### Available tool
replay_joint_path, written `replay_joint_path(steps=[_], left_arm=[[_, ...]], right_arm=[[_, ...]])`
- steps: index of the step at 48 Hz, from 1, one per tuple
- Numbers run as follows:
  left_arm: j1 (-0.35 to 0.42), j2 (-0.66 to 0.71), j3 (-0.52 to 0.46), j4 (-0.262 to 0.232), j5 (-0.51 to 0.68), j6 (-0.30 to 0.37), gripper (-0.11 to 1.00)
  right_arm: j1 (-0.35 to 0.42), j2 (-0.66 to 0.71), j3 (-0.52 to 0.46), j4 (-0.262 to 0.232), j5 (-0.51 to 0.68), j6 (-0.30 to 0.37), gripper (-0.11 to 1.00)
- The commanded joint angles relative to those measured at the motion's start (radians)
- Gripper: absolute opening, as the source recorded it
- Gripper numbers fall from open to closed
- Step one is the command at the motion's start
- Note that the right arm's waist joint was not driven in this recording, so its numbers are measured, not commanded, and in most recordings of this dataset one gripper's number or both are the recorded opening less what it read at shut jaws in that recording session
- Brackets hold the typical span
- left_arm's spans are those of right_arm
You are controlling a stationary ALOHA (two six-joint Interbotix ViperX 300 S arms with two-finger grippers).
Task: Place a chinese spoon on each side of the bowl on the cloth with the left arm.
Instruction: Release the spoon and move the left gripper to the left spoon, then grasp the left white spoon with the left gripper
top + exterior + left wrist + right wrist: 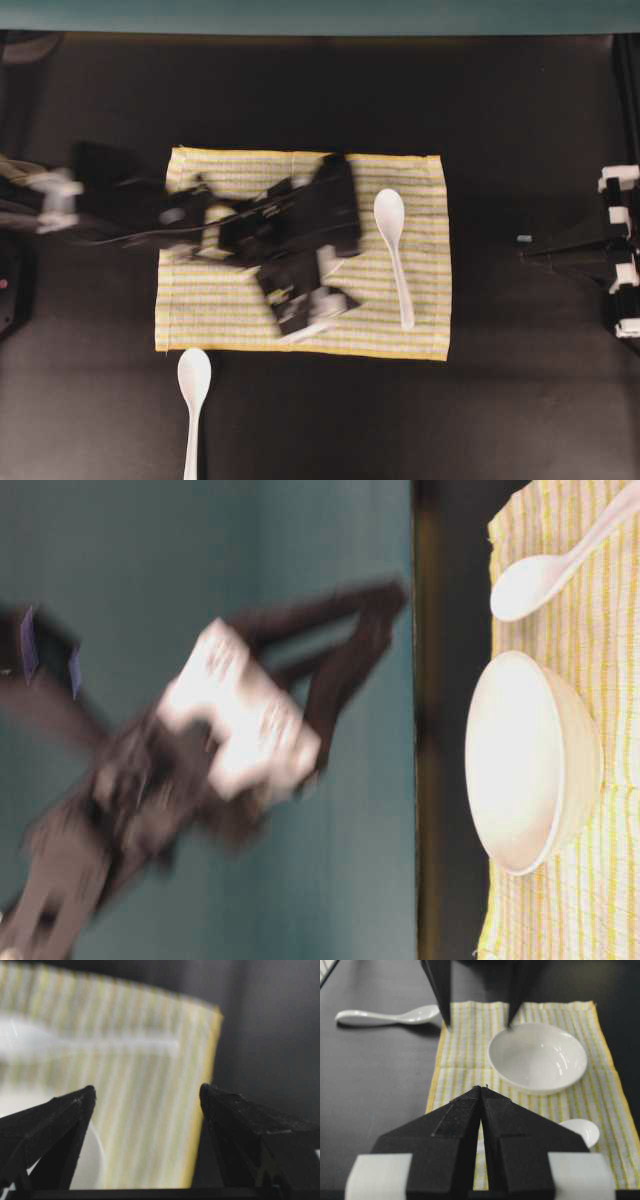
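Observation:
The striped cloth [420, 330] lies mid-table. One white spoon [392, 250] rests on its right part, bowl end to the back; the same spoon [540, 575] lies beside the white bowl [530, 760]. A second spoon [193, 400] lies on the black table off the cloth's front left corner. My left gripper [310, 315] hangs open and empty above the cloth's front middle, and the arm hides the bowl from overhead. In the left wrist view the left gripper [147, 1090] is over cloth [150, 1060] near its yellow edge. My right gripper [482, 1087] is shut and faces the bowl [537, 1057].
The right arm [610, 250] is parked at the table's right edge. Black tabletop [500, 420] surrounds the cloth. The left gripper's fingers [442, 995] hang between the bowl and the off-cloth spoon [390, 1015] in the right wrist view.

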Motion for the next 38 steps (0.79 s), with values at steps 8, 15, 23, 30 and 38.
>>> replay_joint_path(steps=[8,15,23,30,38], left_arm=[[-0.109,-0.236,0.337,0.003,-0.008,-0.265,0.81],[-0.172,-0.31,0.488,0.003,-0.009,-0.391,0.81],[-0.207,-0.325,0.574,0.003,-0.026,-0.431,0.81],[-0.21,-0.298,0.604,0.003,-0.114,-0.431,0.8],[-0.21,-0.225,0.612,0.003,-0.198,-0.431,0.78]], right_arm=[[0.0,-0.006,-0.005,0.003,0.0,0.008,0.0],[0.0,-0.006,-0.003,0.003,-0.008,0.008,0.0],[0.0,-0.006,0.0,0.003,-0.009,0.008,0.0],[0.0,-0.006,0.0,0.003,-0.014,0.008,0.0],[0.0,-0.008,0.0,0.003,-0.038,0.008,0.0]])
